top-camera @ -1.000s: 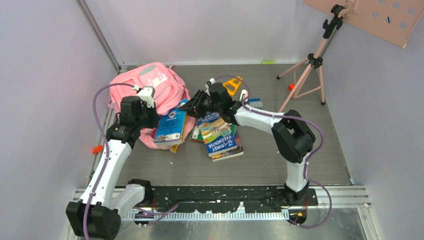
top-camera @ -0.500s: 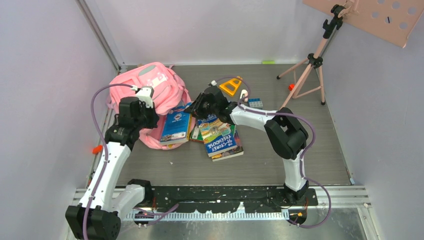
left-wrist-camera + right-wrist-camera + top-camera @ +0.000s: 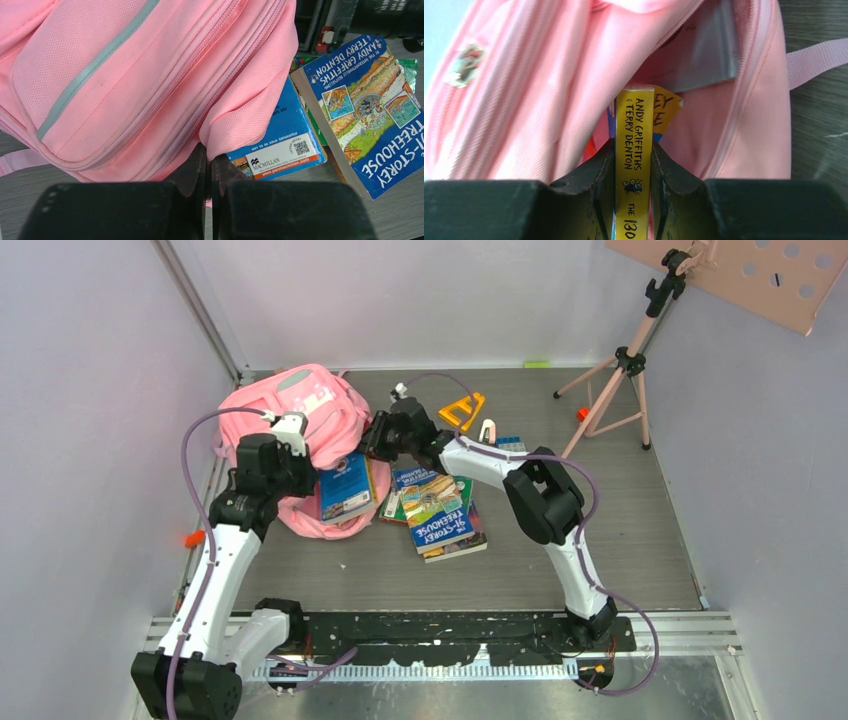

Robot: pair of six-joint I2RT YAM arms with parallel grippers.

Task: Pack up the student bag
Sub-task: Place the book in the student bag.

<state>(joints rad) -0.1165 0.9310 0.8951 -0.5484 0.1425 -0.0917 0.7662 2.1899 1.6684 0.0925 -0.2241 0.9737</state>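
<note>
Locate the student bag (image 3: 300,405) at the far left of the table (image 3: 560,560), with its open mouth facing right. The left gripper (image 3: 207,156) has its jaws closed to a thin gap, pinching a fold of the bag's pink edge fabric. The right gripper (image 3: 634,162) is clamped on the yellow-spined book (image 3: 635,120), whose far end sits inside the bag's mouth. You will see a blue book (image 3: 347,487) partly under the bag's right edge, with a stack of books (image 3: 440,518) just right of it.
</note>
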